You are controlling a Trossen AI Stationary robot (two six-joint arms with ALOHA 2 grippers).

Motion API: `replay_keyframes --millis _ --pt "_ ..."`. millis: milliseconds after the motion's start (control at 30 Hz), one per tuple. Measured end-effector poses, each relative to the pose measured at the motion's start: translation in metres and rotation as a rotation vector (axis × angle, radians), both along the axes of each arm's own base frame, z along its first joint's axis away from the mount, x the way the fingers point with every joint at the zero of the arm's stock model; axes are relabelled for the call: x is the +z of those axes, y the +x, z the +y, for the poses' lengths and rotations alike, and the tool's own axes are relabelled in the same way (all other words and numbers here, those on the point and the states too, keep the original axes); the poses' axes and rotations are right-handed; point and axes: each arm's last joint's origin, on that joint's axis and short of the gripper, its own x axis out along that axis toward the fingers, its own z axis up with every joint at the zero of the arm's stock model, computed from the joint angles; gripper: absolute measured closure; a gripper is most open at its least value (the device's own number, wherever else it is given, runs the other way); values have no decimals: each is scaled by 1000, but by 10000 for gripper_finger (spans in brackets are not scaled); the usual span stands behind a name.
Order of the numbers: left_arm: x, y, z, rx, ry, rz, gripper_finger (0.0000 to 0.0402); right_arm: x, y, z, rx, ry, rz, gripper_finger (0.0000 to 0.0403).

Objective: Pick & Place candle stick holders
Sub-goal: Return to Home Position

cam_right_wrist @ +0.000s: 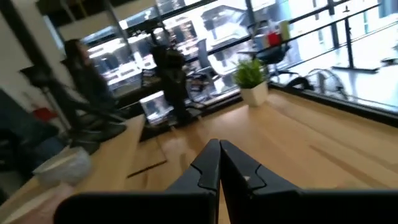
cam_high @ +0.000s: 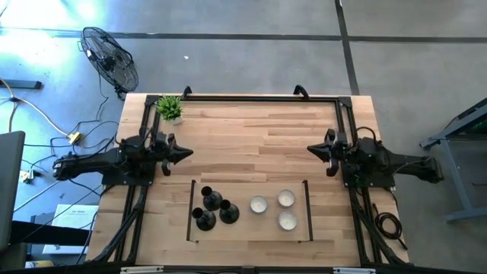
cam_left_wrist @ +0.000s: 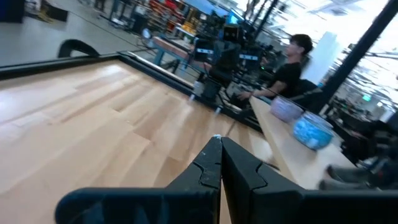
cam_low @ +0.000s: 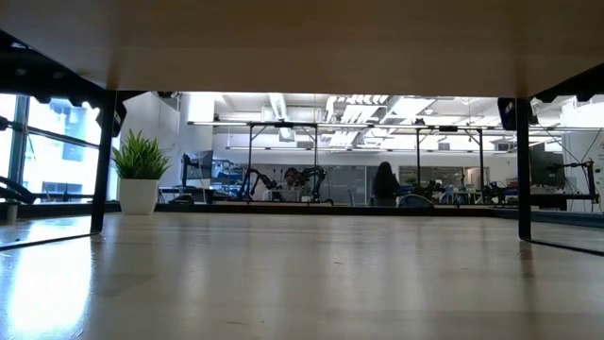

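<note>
Three black candle stick holders [cam_high: 216,208] stand close together on their round bases near the table's front edge, left of centre, between two thin black bars. My left gripper [cam_high: 189,153] is shut and empty at the table's left side, beyond the holders' far side. My right gripper [cam_high: 310,149] is shut and empty at the table's right side. Both wrist views show their fingers closed together, the left gripper [cam_left_wrist: 219,142] and the right gripper [cam_right_wrist: 219,144].
Three small white bowls sit right of the holders. A small green potted plant [cam_high: 170,109] stands at the far left corner; it also shows in the low view [cam_low: 140,173]. A black frame [cam_high: 262,99] runs along the table's far edge. People sit beyond the table.
</note>
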Motion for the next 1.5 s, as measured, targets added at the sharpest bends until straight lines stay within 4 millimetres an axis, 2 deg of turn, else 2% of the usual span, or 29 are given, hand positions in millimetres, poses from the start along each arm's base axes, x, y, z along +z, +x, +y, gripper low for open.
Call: replay_keyframes --millis 367,1500 --pt "0 0 -5 -48 -2 0 401 2 1 10 103 -1 -19 395" --pt "0 0 -5 -49 -1 0 401 1 1 10 104 -1 -17 398"
